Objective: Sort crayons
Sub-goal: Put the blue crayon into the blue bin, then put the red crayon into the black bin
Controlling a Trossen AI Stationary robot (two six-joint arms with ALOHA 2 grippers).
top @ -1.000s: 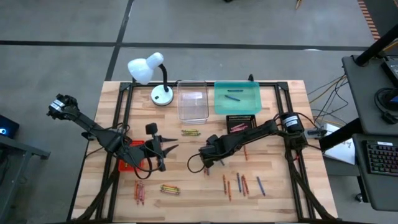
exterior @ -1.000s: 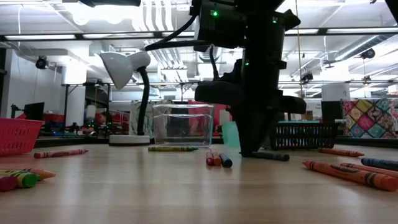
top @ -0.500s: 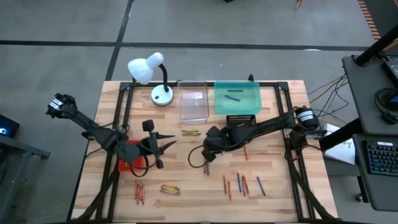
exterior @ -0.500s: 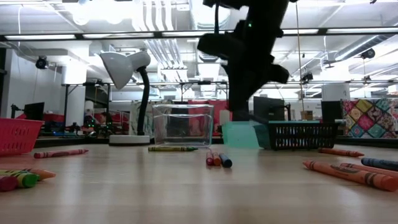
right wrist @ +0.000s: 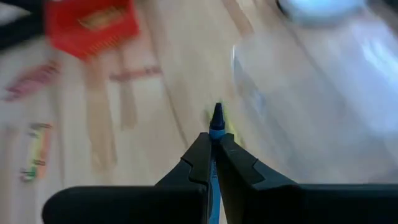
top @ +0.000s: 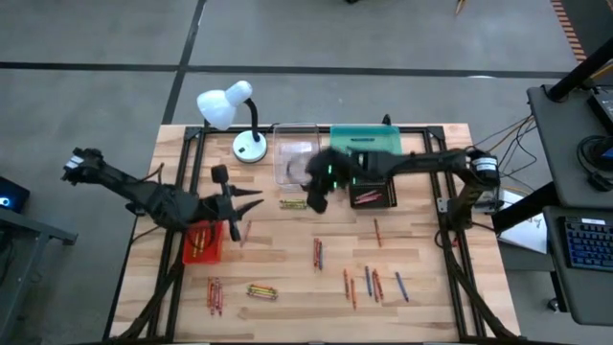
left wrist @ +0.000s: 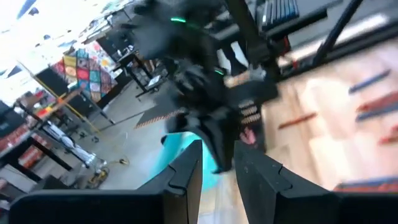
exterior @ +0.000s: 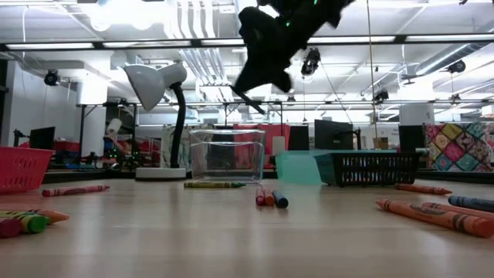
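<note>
The right gripper [right wrist: 212,163], clamped on a blue crayon [right wrist: 216,122] whose long axis runs out past the fingertips, hovers at frame centre, with the teal tray [top: 365,149] just right of it.

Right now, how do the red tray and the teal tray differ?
The red tray sits at the table's left side beside the left end effector; the teal tray sits at the far edge, right of the clear tray. The red tray holds what look like yellow and orange crayons; the teal tray holds blue crayons. The red tray looks smaller. Both rest flat on the table.
</note>
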